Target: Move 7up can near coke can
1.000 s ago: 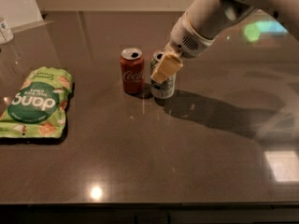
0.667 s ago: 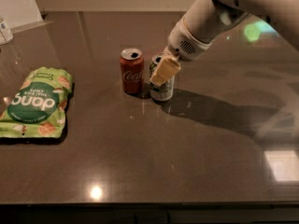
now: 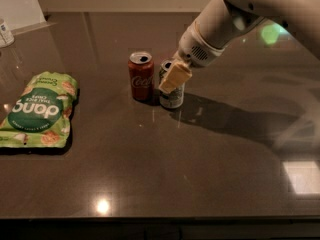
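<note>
The 7up can (image 3: pixel 171 95), silver-white with green markings, stands upright on the dark table (image 3: pixel 200 159) just right of the red coke can (image 3: pixel 141 77). The two cans are nearly touching. My gripper (image 3: pixel 175 76) comes down from the upper right and sits at the 7up can's top and upper front, with its cream-coloured tip covering part of the can. The far side of the gripper is hidden behind the can.
A green Dang snack bag (image 3: pixel 37 110) lies flat at the left. A pale container (image 3: pixel 5 32) stands at the far left edge. The table's front edge runs along the bottom. My arm's shadow falls to the right of the cans.
The gripper stays at the 7up can and the coke can stands where it was, but the 7up can has shifted slightly left and toward the front. The arm above has shifted only slightly.
</note>
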Available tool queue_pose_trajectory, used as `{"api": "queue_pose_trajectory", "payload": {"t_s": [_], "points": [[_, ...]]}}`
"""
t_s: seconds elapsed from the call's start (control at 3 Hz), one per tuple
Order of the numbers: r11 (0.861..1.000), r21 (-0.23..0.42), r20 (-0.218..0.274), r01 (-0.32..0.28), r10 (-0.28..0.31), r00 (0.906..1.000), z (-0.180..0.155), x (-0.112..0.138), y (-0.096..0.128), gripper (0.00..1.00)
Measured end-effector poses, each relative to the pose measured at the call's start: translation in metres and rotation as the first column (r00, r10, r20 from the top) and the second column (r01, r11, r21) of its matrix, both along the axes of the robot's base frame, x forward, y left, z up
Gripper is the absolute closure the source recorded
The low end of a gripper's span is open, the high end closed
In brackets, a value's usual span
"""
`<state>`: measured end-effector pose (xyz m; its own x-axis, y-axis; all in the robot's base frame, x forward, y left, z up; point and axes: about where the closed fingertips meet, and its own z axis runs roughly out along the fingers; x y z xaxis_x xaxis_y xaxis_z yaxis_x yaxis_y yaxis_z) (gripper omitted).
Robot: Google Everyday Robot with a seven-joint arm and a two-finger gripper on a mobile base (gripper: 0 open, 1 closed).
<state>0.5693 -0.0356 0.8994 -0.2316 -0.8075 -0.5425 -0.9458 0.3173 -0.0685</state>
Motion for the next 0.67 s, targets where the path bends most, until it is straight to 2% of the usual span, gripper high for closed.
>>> {"api": "queue_pose_trajectory", "payload": {"t_s": [0.33, 0.67], "points": [[1.0, 0.0, -0.001, -0.003, 0.003, 1.0, -0.0003, -0.0005, 0.0014, 0.0], [1.0, -0.001, -0.001, -0.003, 0.003, 1.0, -0.0003, -0.0005, 0.0015, 0.0]]}}
